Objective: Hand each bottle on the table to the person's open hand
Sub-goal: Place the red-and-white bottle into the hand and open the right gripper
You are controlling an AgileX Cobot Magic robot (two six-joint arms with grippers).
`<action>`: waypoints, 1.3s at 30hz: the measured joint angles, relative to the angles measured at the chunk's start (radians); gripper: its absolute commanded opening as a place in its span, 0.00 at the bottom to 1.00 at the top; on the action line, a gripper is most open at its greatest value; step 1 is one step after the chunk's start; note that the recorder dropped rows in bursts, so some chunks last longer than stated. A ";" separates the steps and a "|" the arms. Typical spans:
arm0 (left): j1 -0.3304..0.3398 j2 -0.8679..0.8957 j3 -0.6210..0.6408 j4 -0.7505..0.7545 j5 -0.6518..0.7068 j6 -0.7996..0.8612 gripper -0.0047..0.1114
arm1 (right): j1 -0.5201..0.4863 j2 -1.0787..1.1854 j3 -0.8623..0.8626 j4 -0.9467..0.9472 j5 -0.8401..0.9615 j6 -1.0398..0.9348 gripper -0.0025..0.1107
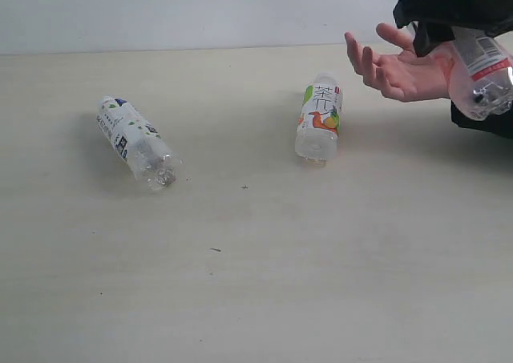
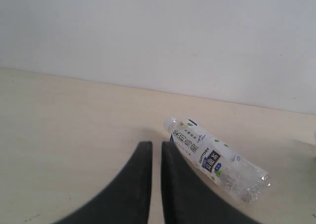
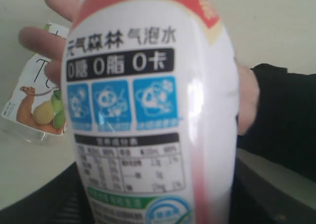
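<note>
Above the person's open hand (image 1: 397,73), at the far right of the table (image 1: 256,283), the pink-red bottle (image 1: 479,73) sits pinched in your right gripper (image 1: 453,14) — lower it into the palm before spreading the jaws. Your left gripper (image 2: 152,184) is pressed together, empty, raised well away from the dark-print bottle (image 2: 215,159); the orange-fruit bottle (image 1: 319,121) lies mid-table. The frame edge crops the held bottle — the right fingertips are hard to make out.

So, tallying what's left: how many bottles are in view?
3. Dark-print bottle lying at the left of the table; orange-fruit bottle lying near its middle; red-labelled bottle held in the right claw beside the person's hand. Others may be out of view.
</note>
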 measured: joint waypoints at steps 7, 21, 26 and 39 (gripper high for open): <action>0.000 0.000 0.000 0.000 0.000 0.000 0.12 | -0.030 0.106 -0.024 0.095 -0.112 0.004 0.02; 0.000 0.000 0.000 0.000 0.000 0.000 0.12 | -0.030 0.260 -0.114 0.138 -0.151 0.018 0.02; 0.000 0.000 0.000 0.000 0.000 0.000 0.12 | -0.030 0.278 -0.114 0.138 -0.153 0.020 0.03; 0.000 0.000 0.000 0.000 0.000 0.000 0.12 | -0.030 0.278 -0.114 0.136 -0.156 0.029 0.52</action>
